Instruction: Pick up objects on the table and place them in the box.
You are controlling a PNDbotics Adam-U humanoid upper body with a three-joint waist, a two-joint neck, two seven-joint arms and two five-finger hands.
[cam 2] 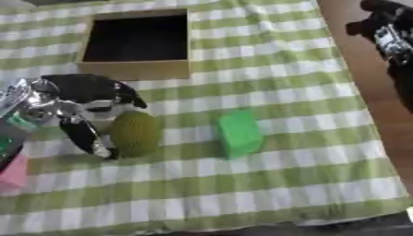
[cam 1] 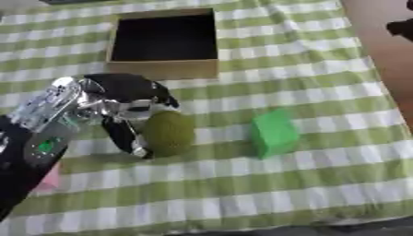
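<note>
An olive-green egg-shaped object (cam 1: 169, 132) lies on the checked cloth, left of centre. My left hand (cam 1: 121, 99) is at its left side, thumb (cam 1: 125, 137) down along its left flank and fingers (cam 1: 153, 94) curving over its top. Whether they are in contact with it is unclear. A green block (cam 1: 274, 133) stands to the right of the egg shape. The open brown box (cam 1: 164, 69) with a dark inside sits behind them. My right hand (cam 2: 391, 32) is off the table at the upper right, dark and blurred.
A pink object (cam 2: 14, 171) lies at the left edge, partly under my left forearm. The green-and-white checked cloth (cam 1: 242, 193) covers the table; brown floor shows past its right edge.
</note>
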